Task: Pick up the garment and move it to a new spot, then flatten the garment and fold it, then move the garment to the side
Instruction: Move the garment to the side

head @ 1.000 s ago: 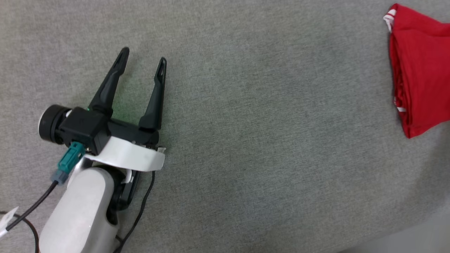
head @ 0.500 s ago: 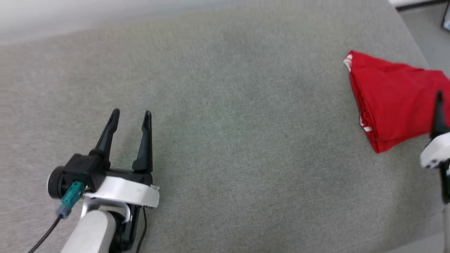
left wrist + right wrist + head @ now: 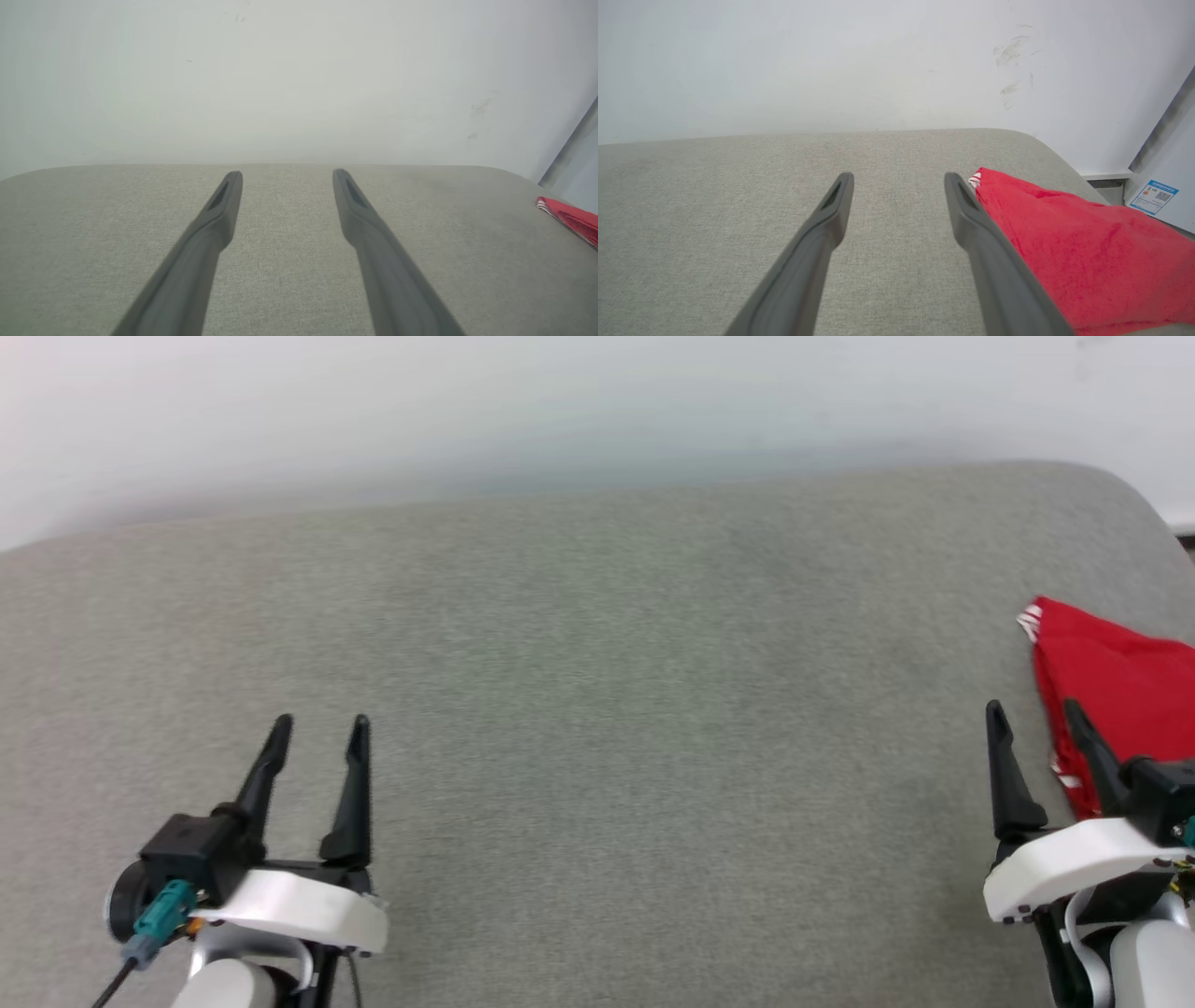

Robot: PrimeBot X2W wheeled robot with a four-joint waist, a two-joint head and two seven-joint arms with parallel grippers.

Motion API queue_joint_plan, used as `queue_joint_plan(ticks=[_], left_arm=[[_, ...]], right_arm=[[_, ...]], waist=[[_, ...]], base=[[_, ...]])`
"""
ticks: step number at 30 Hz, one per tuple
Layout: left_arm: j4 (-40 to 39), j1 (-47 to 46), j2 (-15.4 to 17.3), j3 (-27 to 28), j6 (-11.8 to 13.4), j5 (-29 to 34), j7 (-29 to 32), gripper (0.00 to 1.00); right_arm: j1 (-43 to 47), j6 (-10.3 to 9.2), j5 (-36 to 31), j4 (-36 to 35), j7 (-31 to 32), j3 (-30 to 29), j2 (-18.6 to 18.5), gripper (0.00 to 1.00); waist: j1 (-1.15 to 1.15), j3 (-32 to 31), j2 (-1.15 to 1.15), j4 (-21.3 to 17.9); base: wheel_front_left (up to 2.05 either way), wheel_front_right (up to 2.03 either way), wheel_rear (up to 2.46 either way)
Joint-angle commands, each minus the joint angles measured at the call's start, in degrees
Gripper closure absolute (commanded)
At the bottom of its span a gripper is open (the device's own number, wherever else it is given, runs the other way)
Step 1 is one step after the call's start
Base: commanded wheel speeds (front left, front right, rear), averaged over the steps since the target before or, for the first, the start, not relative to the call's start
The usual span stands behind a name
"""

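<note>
In the head view, the left hand [image 3: 322, 721] is sitting at the lower left with its two fingers standing apart and nothing between them. The right hand [image 3: 1033, 707] is doing the same at the lower right. The garment [image 3: 1120, 681] is lying as a compact red bundle at the right edge of the frame. It is on the grey worktop [image 3: 607, 709] near its rounded corner, with a bit of striped trim showing at its upper left tip. The right hand's outer finger is crossing in front of the cloth, and whether it is touching is not clear here.

In the left wrist view, the left hand [image 3: 287, 173] is pointing across bare worktop [image 3: 70, 224] towards the pale wall [image 3: 280, 70], spread and empty. The garment [image 3: 572, 219] is showing as a thin red sliver at the far right, well apart from it.

In the right wrist view, the right hand [image 3: 899, 177] is gaping and holding nothing. The garment [image 3: 1064, 242] is taking up the lower right, just beside that hand's right finger.

Judging by this, the bundle is already resting at the side, so the step is looking like the retreat after release. Doing it well is meaning drawing the right hand up and away from the cloth, so that no fingertip is snagging a layer and dragging the fold open.
</note>
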Motion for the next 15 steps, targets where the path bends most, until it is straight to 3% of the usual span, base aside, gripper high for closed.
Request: queue_joint_plan(ticks=[1,7,15], left_arm=[[0.29,0.43,0.42,0.55,-0.29,-0.21,-0.26,0.00],[0.76,3.57,2.30,4.62,-1.56,0.19,-0.33,0.00],[1.89,7.93,1.88,5.67,-3.01,0.99,-0.34,0.00]], right_arm=[[1.26,-0.04,0.77,-1.08,0.23,0.36,0.31,0.00],[6.82,-0.04,1.32,-9.87,2.79,2.18,1.69,0.00],[13.32,-0.04,0.91,-14.62,4.53,2.91,2.51,0.00]], waist=[[0.01,-1.67,0.00,2.51],[0.01,-3.89,0.00,4.78],[0.01,-6.77,0.00,3.75]], base=[[0.00,0.00,0.00],[0.00,0.00,0.00],[0.00,0.00,0.00]])
